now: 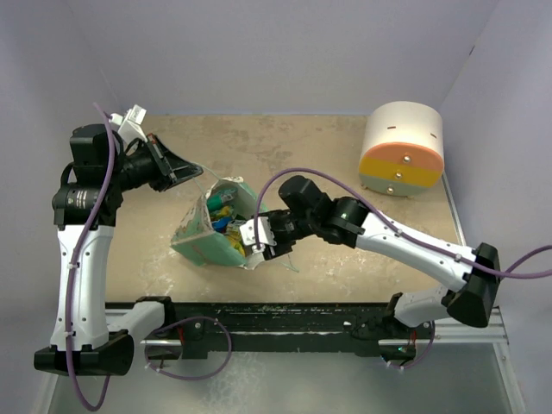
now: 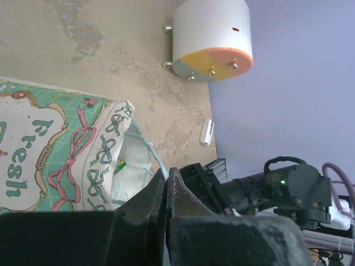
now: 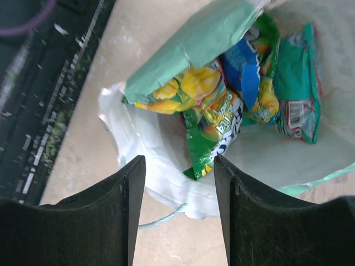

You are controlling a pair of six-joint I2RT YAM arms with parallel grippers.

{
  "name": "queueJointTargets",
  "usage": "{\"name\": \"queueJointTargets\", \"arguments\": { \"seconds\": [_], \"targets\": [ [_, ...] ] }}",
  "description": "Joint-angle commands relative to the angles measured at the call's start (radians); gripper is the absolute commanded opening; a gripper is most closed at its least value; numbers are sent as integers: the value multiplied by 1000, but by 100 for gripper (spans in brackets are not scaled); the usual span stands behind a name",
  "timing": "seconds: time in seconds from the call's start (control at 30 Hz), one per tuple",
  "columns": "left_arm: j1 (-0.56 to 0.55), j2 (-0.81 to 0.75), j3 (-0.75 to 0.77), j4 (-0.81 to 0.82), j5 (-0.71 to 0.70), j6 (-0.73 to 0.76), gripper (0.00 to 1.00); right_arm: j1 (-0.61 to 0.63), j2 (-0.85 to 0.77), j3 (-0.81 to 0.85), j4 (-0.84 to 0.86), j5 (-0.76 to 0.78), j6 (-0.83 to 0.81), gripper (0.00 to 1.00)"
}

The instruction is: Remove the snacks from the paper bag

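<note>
The right claw (image 3: 178, 163) is hovering, spread, at the paper bag's (image 1: 211, 228) mouth.
The snacks (image 3: 213, 119) are lying just ahead of it inside; the left claw (image 2: 167, 176), pressed together, is sitting farther off.

The left pincer (image 2: 167, 180), jaws together, hangs beside the patterned side of the paper bag (image 2: 66, 149).

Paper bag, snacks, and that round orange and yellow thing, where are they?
Paper bag (image 1: 205, 245): top view, on its mint-green outer side.
Snacks (image 3: 213, 126): right wrist view, on the green and yellow packet in the bag's mouth.
Cream-orange-yellow cylinder (image 1: 402, 136): top view, on its cream band.
</note>
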Motion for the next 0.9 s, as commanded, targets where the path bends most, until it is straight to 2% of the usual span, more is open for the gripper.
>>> {"name": "queueJointTargets", "arguments": {
  "seconds": [0.0,0.2,0.53,0.73,0.87],
  "targets": [
    [-2,-34,-14,87,24,-27,0,4,47,7,21,114,-130,55],
    [-2,-27,-21,110,50,-27,0,7,138,47,88,270,-89,59],
    [-2,-11,-11,118,85,-6,0,24,245,52,160,335,-38,60],
    [-2,10,4,117,104,2,0,37,298,61,192,346,-29,56],
    [-2,17,10,105,107,5,0,41,310,54,222,343,-2,49]
  ]
}}
